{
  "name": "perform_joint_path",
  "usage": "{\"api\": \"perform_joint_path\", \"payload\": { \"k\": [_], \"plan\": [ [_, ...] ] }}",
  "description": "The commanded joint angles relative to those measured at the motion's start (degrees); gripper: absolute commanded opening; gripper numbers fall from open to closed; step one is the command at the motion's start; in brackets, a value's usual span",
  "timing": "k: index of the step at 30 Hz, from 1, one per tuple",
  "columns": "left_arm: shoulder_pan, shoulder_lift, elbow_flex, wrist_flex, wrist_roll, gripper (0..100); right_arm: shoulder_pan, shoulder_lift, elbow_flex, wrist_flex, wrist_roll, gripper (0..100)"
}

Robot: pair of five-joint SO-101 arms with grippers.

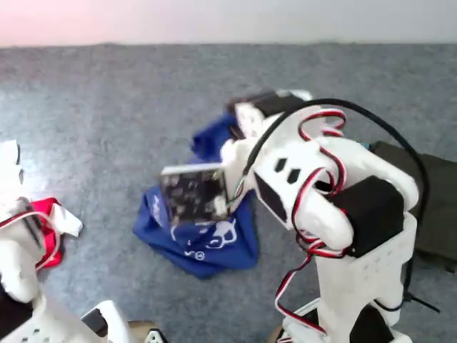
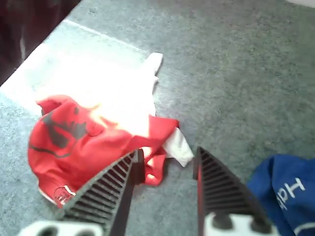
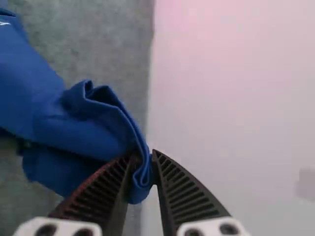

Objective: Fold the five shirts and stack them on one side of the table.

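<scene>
My right gripper (image 3: pixel 144 156) pinches the far edge of the blue shirt (image 3: pixel 74 123), whose length trails back toward its arm (image 1: pixel 335 207); left gripper (image 2: pixel 168 152) gapes empty.

Overhead looks down; close wrist cameras share the blue shirt (image 1: pixel 207 251) (image 2: pixel 285 191) (image 3: pixel 49 123).

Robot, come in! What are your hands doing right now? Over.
Right hand pinching a fold of blue shirt. Left hand open, by red shirt.
</scene>
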Motion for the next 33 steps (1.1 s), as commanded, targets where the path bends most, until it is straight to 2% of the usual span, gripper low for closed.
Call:
{"api": "perform_joint_path", "payload": {
  "k": [1,6,11,19,24,33],
  "plan": [
    [9.2,0.6,3.4,0.5,-0.7,17,5.1,-1.7,5.1,3.8,-13.6,1.0],
    [19.4,5.5,7.8,-0.8,-0.7,17,11.0,-6.6,21.9,3.9,-18.5,1.0],
    [24.8,21.4,5.1,-2.1,-1.5,17,13.1,-15.2,38.5,3.9,-20.2,1.0],
    [37.3,48.4,-13.6,-0.7,-3.8,18,23.3,-23.9,53.5,3.7,-20.3,1.0],
    [45.5,64.5,-28.1,1.0,-5.9,25,30.0,-25.8,58.0,3.7,-20.3,1.0],
    [54.4,82.0,-46.9,1.0,-5.7,25,33.5,-28.2,61.5,3.6,-20.4,1.0]
  ]
}}
